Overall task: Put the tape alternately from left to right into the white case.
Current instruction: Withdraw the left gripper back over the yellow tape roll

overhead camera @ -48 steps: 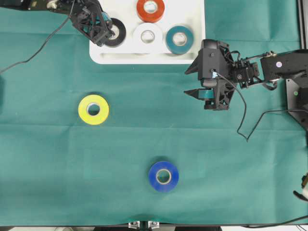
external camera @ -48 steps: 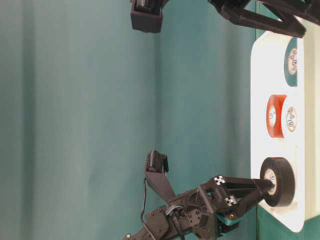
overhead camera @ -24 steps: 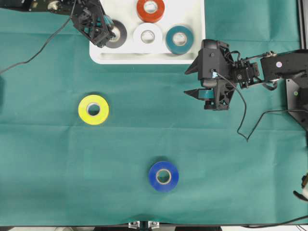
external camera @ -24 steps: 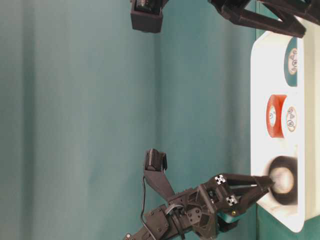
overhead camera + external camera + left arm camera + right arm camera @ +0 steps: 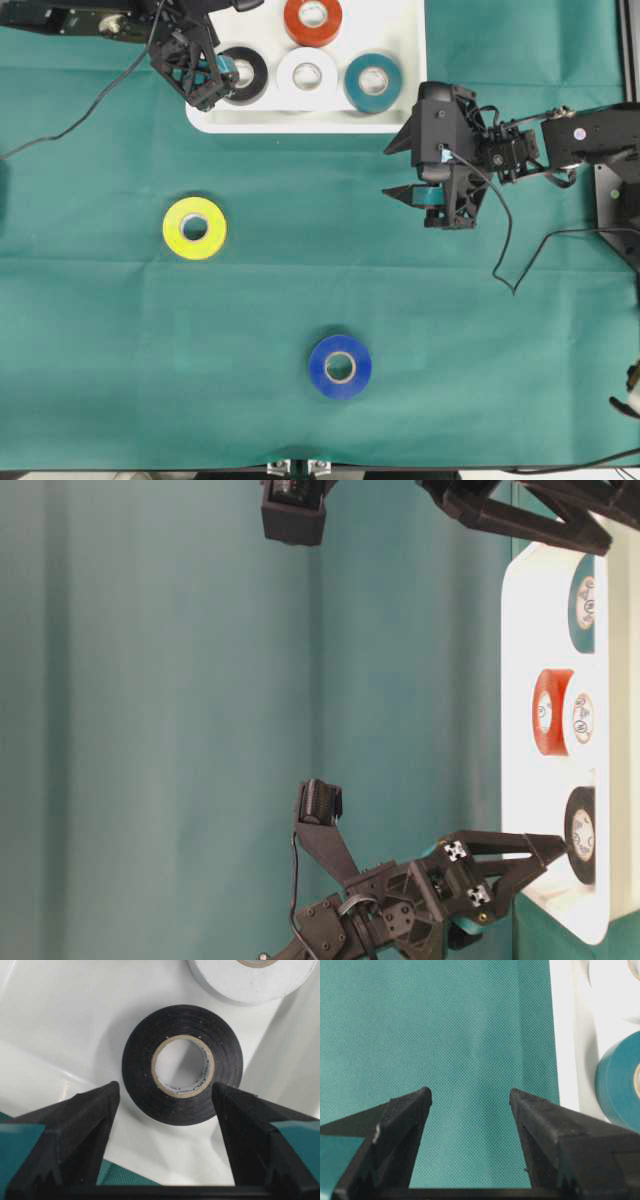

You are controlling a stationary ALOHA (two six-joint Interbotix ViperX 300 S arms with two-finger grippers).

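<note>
The white case sits at the table's back and holds the black, white, orange-red and teal tape rolls. My left gripper is open over the case's left end. The black roll lies flat just ahead of its spread fingers, untouched. On the cloth lie the yellow roll and the blue roll. My right gripper hangs open over bare cloth right of the case, with nothing between its fingers. The teal roll shows at that view's right edge.
Green cloth covers the table. A black cable trails from the left arm across the back left. Another cable loops below the right arm. The right arm's base stands at the right edge.
My left gripper has opened and let go of the black roll, which lies flat in the case. The right arm has not moved.
</note>
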